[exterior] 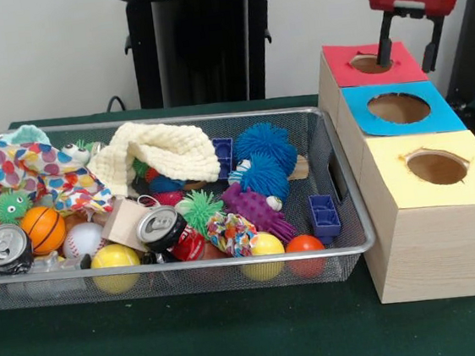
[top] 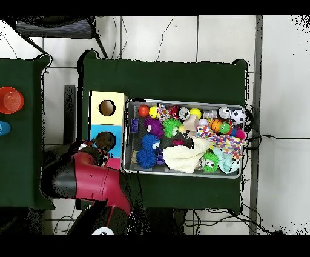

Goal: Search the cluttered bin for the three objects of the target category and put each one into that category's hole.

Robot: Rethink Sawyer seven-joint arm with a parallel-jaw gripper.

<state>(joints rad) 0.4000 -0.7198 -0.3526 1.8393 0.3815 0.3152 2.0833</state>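
The bin (exterior: pixel 345 190) is a silver wire-mesh basket full of toys, balls, cans and cloth; it also shows in the overhead view (top: pixel 128 136). The hole (exterior: pixel 367 64) is in the red top of the farthest wooden box. My gripper (exterior: pixel 408 51) hangs over this red box's right edge, its two black fingers spread and nothing between them; one finger dips at the hole's edge. In the overhead view the red arm (top: pixel 91 179) covers the red box, and the hole is hidden there.
A blue-topped box (exterior: pixel 398 108) and a yellow-topped box (exterior: pixel 437 167) stand in a row next to the red one, right of the bin. In the bin lie blue spiky balls (exterior: pixel 263 162), a cream knitted cloth (exterior: pixel 167 151), two cans (exterior: pixel 161 228) and several balls.
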